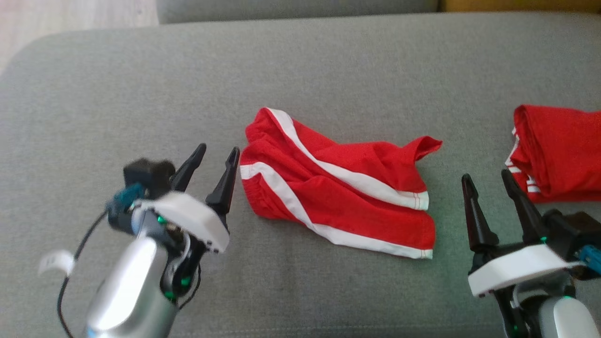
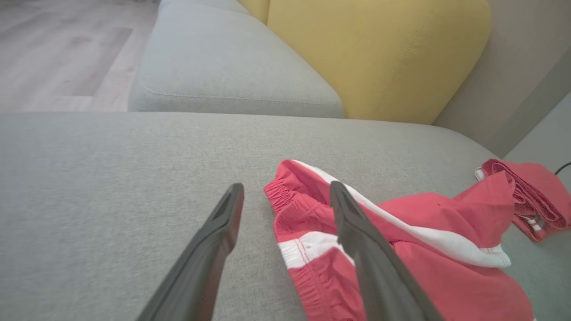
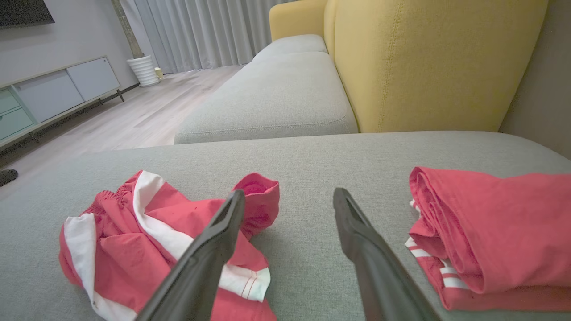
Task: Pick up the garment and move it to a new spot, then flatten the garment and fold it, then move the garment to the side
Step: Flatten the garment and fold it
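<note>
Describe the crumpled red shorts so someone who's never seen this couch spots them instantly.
On the grey couch seat, look to its middle. The shorts lie loose and rumpled, broad white stripes across them, unlike the neatly folded red garment at its right edge.

A home living room, viewed across a sofa seat.
A wide grey fabric sofa (image 1: 300,70) with a mustard-yellow upholstered backrest (image 3: 428,62) fills the foreground. Pale wood-plank flooring (image 3: 147,116) lies beside the sofa. Across that floor from the sofa stand a low sideboard with pale blue-grey doors (image 3: 53,93), a white ribbed plant pot (image 3: 144,70) and long pale pleated curtains (image 3: 200,31).
</note>
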### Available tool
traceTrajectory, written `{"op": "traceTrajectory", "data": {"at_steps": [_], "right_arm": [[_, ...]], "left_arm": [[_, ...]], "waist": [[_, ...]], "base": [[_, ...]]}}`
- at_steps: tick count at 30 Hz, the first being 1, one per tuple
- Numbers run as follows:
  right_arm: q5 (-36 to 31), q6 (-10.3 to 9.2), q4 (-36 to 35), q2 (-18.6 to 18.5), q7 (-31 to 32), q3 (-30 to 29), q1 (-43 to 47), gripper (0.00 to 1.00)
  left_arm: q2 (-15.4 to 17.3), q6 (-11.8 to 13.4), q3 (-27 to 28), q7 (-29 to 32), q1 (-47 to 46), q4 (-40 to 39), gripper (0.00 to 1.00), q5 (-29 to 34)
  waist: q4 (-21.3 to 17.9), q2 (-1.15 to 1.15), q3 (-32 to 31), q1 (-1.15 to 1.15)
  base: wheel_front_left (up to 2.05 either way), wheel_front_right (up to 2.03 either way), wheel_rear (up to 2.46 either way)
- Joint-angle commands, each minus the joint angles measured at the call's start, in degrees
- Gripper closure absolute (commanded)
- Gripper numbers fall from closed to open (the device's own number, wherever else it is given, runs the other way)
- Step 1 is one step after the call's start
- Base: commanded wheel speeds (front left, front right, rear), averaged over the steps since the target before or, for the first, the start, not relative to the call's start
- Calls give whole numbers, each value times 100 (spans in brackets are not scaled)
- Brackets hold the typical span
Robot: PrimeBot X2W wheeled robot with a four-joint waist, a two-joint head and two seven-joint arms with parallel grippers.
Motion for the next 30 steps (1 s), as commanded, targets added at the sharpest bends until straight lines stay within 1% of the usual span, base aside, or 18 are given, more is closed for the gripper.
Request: {"op": "traceTrajectory", "data": {"at_steps": [1, 7, 12, 13, 14, 15, 16, 17, 23, 27, 30], "right_arm": [[53, -5, -217, -29, -3, 164, -262, 0], [94, -5, -115, -29, -37, 224, -333, 0], [134, -5, -75, -29, -68, 189, -325, 0], [142, -5, -70, -29, -72, 183, -324, 0], [150, -5, -63, -29, -74, 180, -324, 0], [154, -5, -55, -29, -74, 179, -326, 0], [160, -5, -47, -29, -72, 177, -328, 0], [169, -5, -41, -29, -70, 175, -333, 0], [241, -5, -17, -29, -97, 149, -352, 0], [239, -5, 0, -29, -112, 137, -353, 0], [234, -5, -7, -29, -131, 123, -358, 0]], "left_arm": [[37, -87, 180, 70, -375, 92, 0, -100], [-112, -420, 83, 533, -872, 1314, 0, -510], [-192, -562, 0, 589, -1055, 1747, 0, -787], [-202, -581, -28, 597, -1079, 1788, 22, -838], [-209, -595, -62, 619, -1096, 1826, 53, -890], [-219, -607, -89, 640, -1108, 1849, 81, -959], [-219, -616, -125, 668, -1116, 1867, 98, -1014], [-204, -622, -167, 684, -1129, 1877, 100, -1045], [-123, -639, -376, 673, -1135, 1870, 100, -1233], [-50, -640, -429, 487, -1165, 1852, 100, -1217], [23, -641, -445, 227, -1197, 1838, 100, -1140]], "waist": [[-94, 0, 134, 0], [-253, 0, 270, 0], [-279, 0, 317, 0], [-277, 0, 321, 0], [-275, 0, 323, 0], [-273, 0, 325, 0], [-271, 0, 323, 0], [-269, 0, 322, 0], [-250, 0, 317, 0], [-244, 0, 294, 0], [-240, 0, 267, 0]], "base": [[0, 0, 0], [0, 0, 0], [0, 0, 0], [0, 0, 0], [0, 0, 0], [0, 0, 0], [0, 0, 0], [0, 0, 0], [0, 0, 0], [0, 0, 0], [0, 0, 0]]}}
